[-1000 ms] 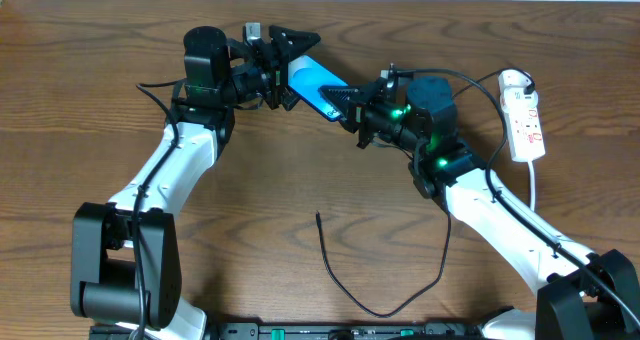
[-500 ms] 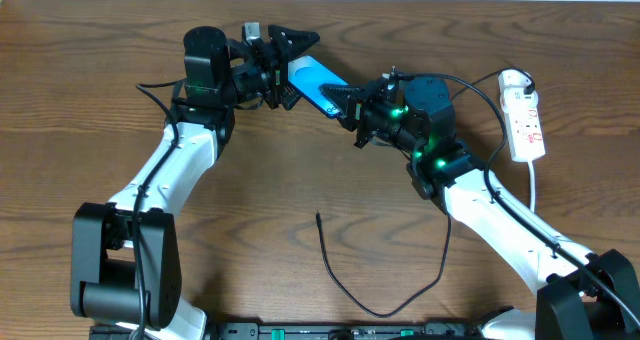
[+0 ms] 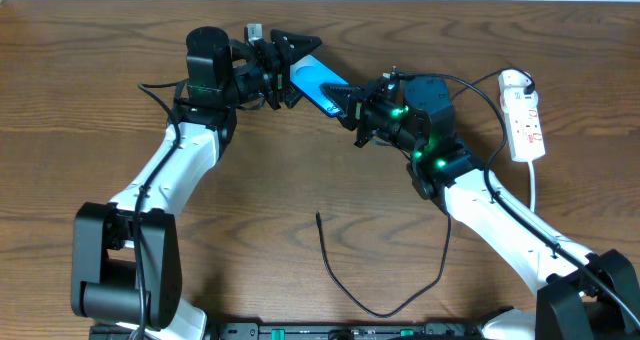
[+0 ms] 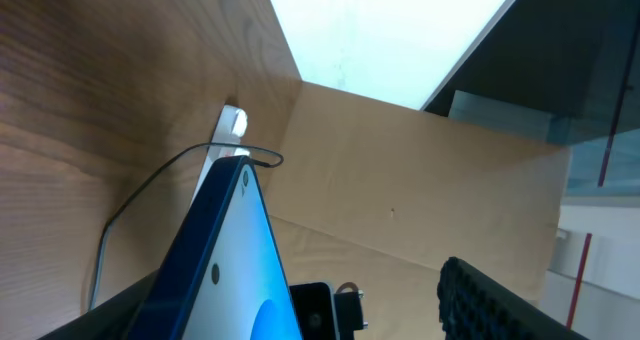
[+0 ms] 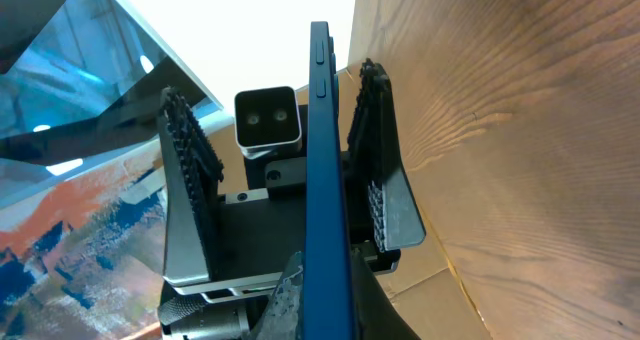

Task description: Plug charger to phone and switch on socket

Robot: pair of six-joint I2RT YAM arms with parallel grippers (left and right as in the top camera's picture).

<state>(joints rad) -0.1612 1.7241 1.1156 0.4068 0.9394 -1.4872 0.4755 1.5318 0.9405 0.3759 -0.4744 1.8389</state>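
Observation:
The phone (image 3: pixel 316 80), its screen bright blue, hangs tilted above the table's far middle. My right gripper (image 3: pixel 347 102) is shut on its near-right end. In the right wrist view the phone (image 5: pixel 320 160) stands edge-on between my right fingers (image 5: pixel 300 300). My left gripper (image 3: pixel 298 68) is open and straddles the phone's far-left end. Of its two pads, one (image 5: pixel 375 150) lies close to the phone and the other (image 5: pixel 188 170) stands apart. The charger (image 3: pixel 345 285), a thin black cable, lies loose on the near table. The white socket (image 3: pixel 526 115) rests at the far right.
The socket's white cord (image 3: pixel 535 185) runs toward the near edge past my right arm (image 3: pixel 500 215). My left arm (image 3: pixel 165 170) reaches in from the near left. The charger's free tip (image 3: pixel 318 215) points toward the middle of the wooden table (image 3: pixel 80 100).
My left gripper's fingers have drawn somewhat closer together around the phone's end, and the left wrist has hardly moved. The right gripper and phone have hardly moved.

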